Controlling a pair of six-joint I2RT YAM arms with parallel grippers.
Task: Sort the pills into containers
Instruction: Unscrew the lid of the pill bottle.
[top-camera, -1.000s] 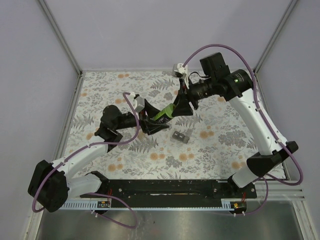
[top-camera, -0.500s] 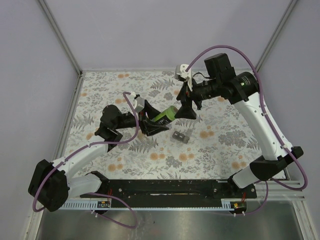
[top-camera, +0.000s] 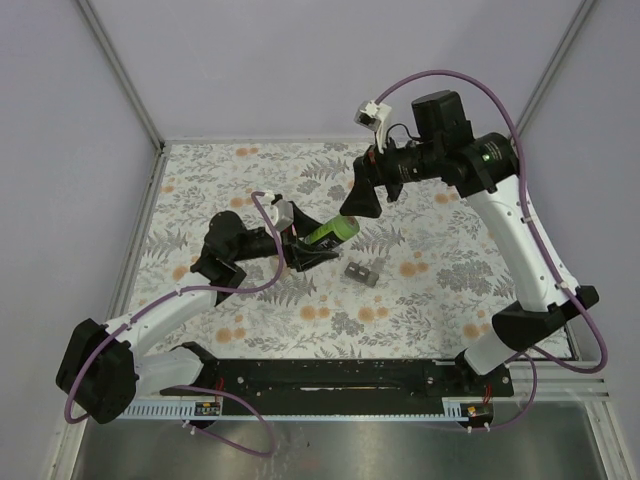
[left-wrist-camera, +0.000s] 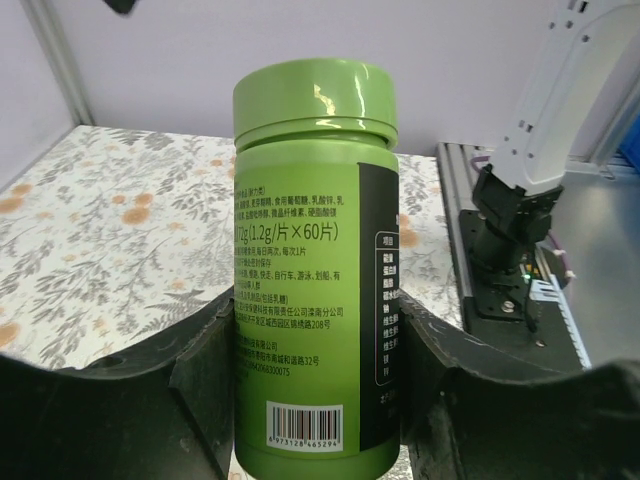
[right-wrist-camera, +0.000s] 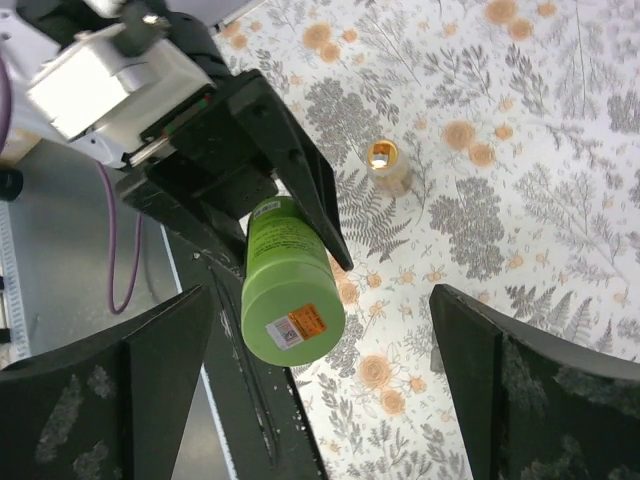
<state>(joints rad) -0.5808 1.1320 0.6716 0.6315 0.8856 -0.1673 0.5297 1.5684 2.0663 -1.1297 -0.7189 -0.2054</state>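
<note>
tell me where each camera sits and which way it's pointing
top external: fixed above and behind the bases, looking down on the floral table; the left pincer grips the green bottle, and the right pincer is open above it.
left wrist: looks along its own fingers at the bottle's label, with the right arm behind.
right wrist: looks down between its spread fingers at the bottle's free end.
shared: all three views show the bottle.
</note>
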